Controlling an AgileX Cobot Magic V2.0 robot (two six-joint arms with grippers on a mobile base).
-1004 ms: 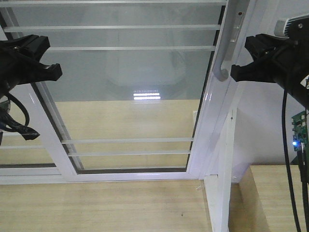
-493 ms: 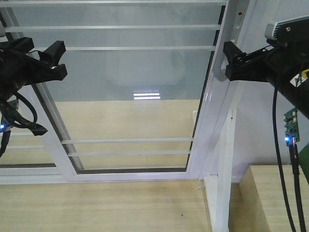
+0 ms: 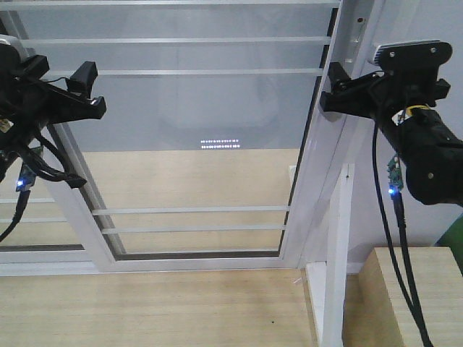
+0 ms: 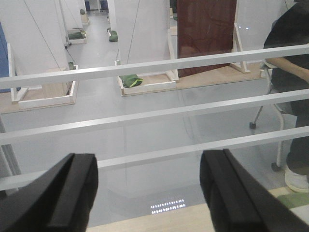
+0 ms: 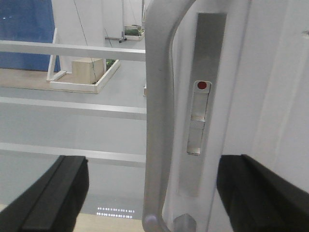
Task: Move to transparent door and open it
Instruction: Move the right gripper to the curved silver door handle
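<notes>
I'm parked at the transparent door (image 3: 195,130), right gripper (image 5: 154,193) framing the pull handle (image 5: 158,121), no grasp yet.
Approach looks done to me: the glass panel fills the front view, its handle stile on the right against the white frame (image 3: 336,238), so I judge it unopened. Right gripper spread wide, one finger each side of the handle, not touching. Left gripper (image 4: 148,193) also wide, facing bare glass and horizontal bars (image 4: 154,113). To do: clamp the handle, then slide the panel.
</notes>
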